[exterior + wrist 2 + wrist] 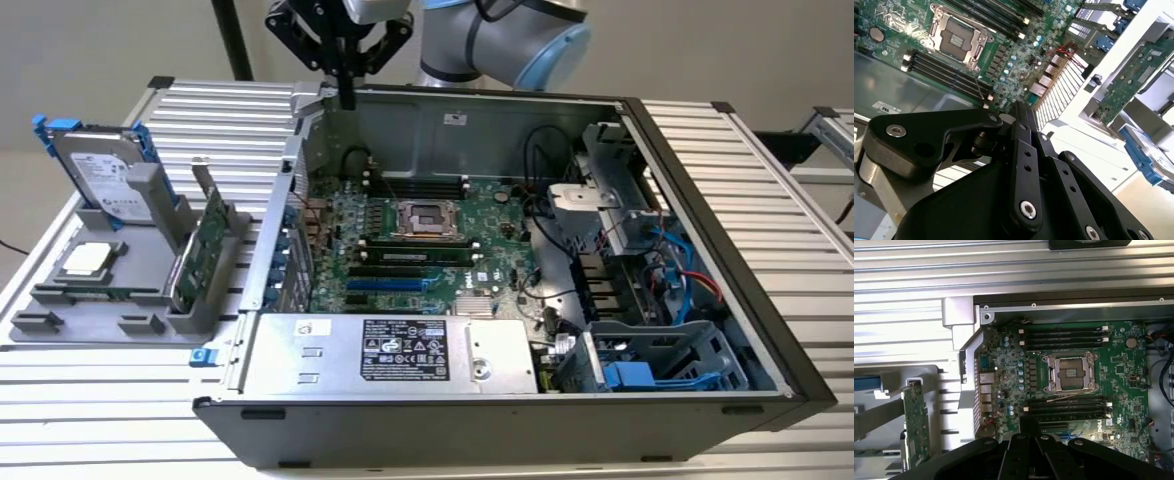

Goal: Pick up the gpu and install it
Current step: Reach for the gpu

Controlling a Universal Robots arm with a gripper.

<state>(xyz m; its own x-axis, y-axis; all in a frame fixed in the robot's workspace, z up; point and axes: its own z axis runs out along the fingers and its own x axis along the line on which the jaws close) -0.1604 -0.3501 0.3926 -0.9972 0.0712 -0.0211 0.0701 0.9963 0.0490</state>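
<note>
The open case (467, 430) lies on its side in the middle of the slatted worktop (727, 170), with the motherboard (414, 240) facing up and its socket (430, 215) uncovered. A grey holder (80, 322) sits on the worktop just beside the case, toward the worktop edge at the exterior view's left. The gpu (200, 258) stands on edge in a slot of this holder, on the side nearest the case, with its green face visible. It also appears in both wrist views (1134, 80) (915, 430), upright in the same slot. A hard drive (100, 170) with a blue frame stands at the holder's far end, and a square chip (87, 258) lies flat in a recess between the hard drive and the holder's near end. The claw (347, 98) hangs above the case's far wall, at the corner nearest the holder and toward the far edge of the worktop. The claw is clenched, with its black fingers pressed together and nothing between them. This is also visible in both wrist views (1021, 107) (1029, 422), where the fingers point down over the motherboard edge. The claw is well apart from the gpu and touches neither the case nor the holder.
</note>
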